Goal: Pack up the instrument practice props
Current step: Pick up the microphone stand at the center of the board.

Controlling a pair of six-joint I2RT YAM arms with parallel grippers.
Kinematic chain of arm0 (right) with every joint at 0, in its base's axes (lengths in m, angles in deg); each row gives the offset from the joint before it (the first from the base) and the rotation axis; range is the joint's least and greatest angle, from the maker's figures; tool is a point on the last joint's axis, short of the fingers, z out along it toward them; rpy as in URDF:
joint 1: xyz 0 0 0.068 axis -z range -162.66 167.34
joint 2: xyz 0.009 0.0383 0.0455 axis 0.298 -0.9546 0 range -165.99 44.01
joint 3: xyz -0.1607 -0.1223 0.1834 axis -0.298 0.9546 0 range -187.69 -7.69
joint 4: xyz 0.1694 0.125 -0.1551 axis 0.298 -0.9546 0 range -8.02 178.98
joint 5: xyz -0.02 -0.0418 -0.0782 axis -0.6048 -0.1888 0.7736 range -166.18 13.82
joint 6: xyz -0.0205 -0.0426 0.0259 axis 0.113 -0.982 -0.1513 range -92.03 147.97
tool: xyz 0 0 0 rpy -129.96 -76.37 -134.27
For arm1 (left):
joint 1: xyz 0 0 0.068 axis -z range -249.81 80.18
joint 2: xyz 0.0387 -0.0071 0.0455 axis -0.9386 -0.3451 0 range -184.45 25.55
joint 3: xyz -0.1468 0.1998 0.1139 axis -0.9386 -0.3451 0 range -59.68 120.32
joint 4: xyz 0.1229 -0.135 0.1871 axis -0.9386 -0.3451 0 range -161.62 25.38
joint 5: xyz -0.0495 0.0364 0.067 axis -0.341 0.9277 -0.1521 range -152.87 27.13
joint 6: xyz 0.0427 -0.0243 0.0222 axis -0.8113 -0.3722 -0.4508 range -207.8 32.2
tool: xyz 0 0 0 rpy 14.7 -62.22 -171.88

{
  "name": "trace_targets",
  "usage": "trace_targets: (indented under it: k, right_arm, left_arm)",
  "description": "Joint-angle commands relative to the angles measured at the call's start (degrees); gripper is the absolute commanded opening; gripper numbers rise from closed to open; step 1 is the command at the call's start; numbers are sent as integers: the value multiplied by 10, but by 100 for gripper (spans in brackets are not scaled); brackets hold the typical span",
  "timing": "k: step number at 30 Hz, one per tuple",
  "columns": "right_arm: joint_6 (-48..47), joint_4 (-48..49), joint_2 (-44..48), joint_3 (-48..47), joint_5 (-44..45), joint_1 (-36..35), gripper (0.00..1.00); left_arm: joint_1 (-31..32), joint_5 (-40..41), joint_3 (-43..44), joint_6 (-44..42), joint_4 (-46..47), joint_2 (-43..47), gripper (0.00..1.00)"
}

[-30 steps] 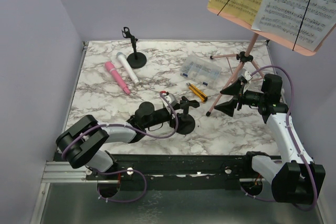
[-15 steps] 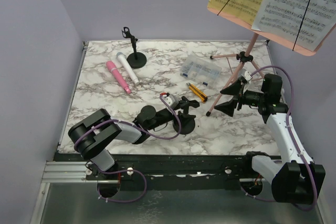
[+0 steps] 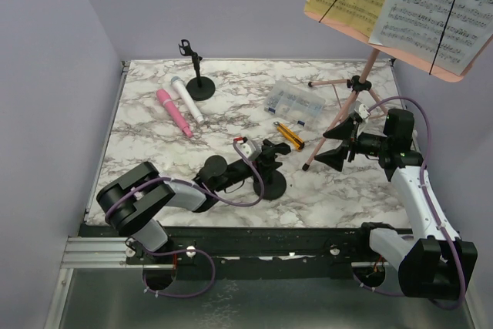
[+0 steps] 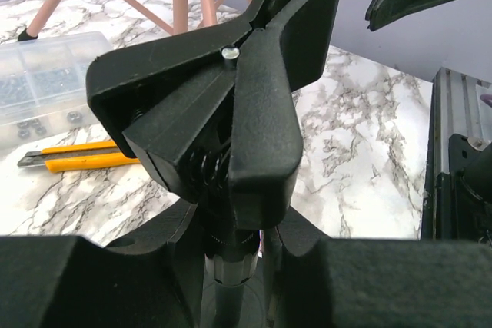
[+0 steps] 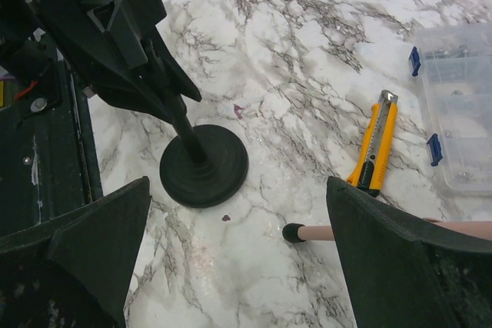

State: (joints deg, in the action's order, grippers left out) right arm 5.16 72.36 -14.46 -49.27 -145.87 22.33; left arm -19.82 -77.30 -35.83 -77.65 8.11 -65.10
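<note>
Just past near mic holder (image 3: 273,183): util. knife (image 3: 290,135), clear box (image 3: 293,103), rack leg (image 5: 312,232).

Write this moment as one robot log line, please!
left gripper: shut on stem of near mic holder | right gripper: open, beside pink music rack | pink microphone, white microphone: lying loose

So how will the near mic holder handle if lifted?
Probably rigid: the mic holder looks like hard plastic. Its wide round base likely makes it bottom-heavy, steady upright, though it could pivot on its thin stem.
</note>
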Motion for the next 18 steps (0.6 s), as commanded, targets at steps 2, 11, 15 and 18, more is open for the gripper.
trace_targets:
  k: [2, 11, 15, 18]
  right_arm:
    - [-11, -8, 3, 6, 12, 3, 100]
    - [-12, -9, 3, 7, 10, 3, 100]
    - [-12, -9, 3, 8, 11, 3, 100]
    - [-12, -9, 3, 7, 11, 3, 100]
  left_arm:
    - [2, 29, 2, -37, -42, 78, 0]
    - [-35, 61, 4, -64, -162, 169, 0]
    - [-79, 88, 16, -38, -231, 205, 0]
    - [-105, 113, 21, -36, -268, 227, 0]
